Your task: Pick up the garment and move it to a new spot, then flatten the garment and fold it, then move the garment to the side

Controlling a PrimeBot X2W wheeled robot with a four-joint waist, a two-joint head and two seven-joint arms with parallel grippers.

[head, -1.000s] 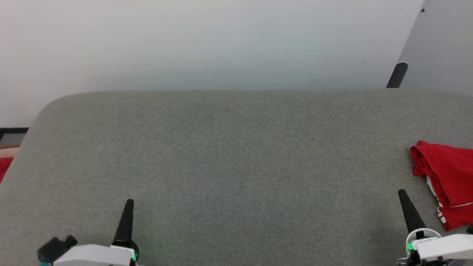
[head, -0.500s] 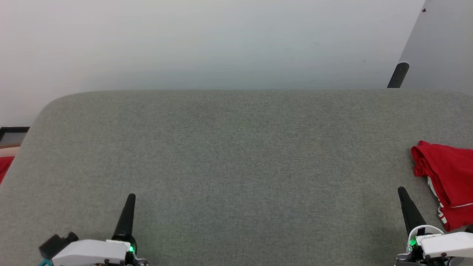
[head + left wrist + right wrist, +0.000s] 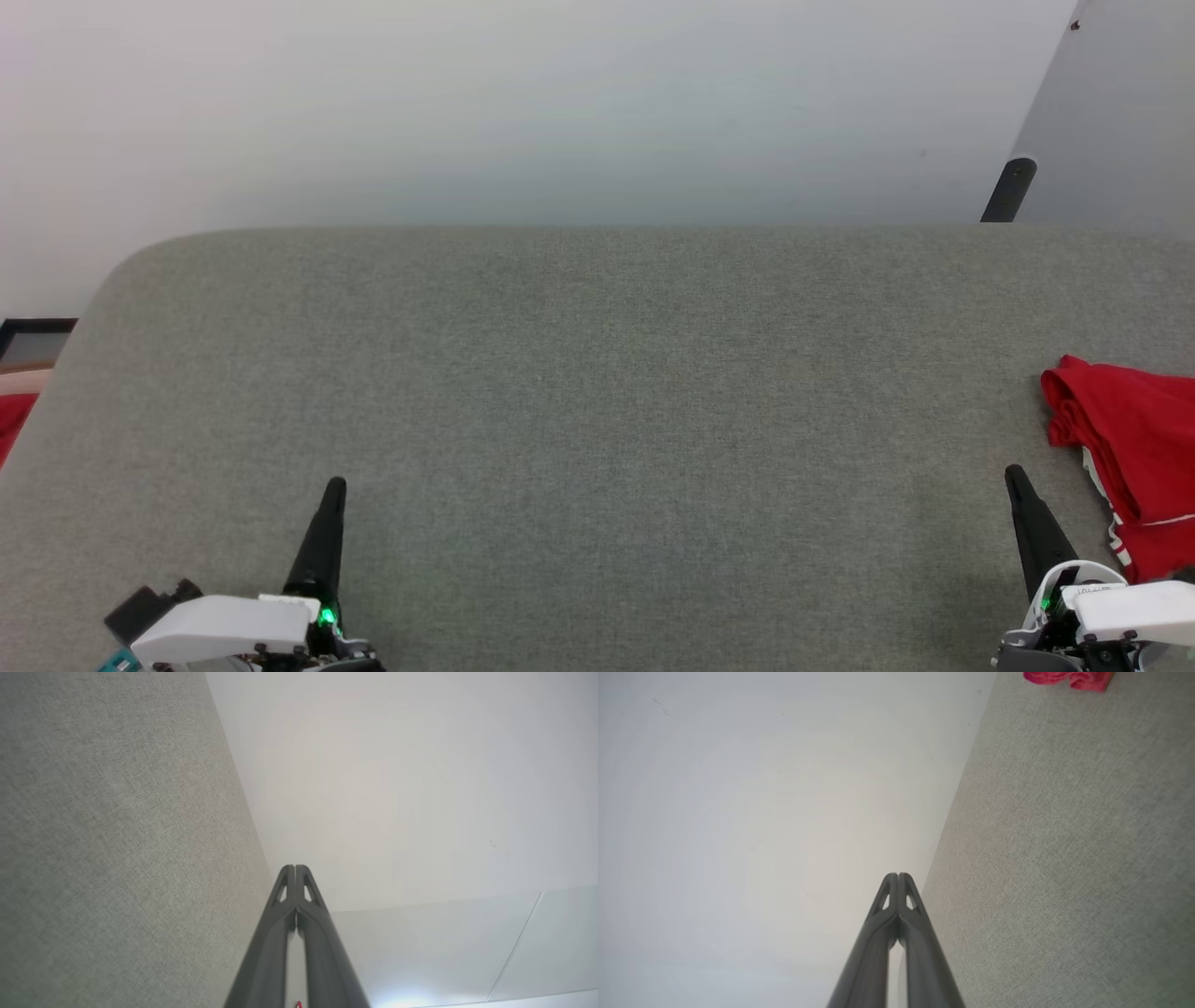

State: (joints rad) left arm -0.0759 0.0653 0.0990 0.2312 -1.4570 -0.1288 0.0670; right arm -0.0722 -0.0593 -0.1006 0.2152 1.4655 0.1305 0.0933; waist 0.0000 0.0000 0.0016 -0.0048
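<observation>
The folded bright red jersey garment (image 3: 1134, 448) with white striped trim lies on the grey fabric-covered counter (image 3: 597, 392) at the frame's right edge. It sits just up and right of the right hand (image 3: 1016, 481), not touching it. The right hand is closed and empty. At lower left, well apart from the garment, the left hand (image 3: 332, 490) is closed and empty too.

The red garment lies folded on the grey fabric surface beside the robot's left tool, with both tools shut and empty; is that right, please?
Not quite: the head view shows the red garment folded on the grey fabric surface beside the right tool, not the left tool. Both tools are shut and empty, as you say.
</observation>
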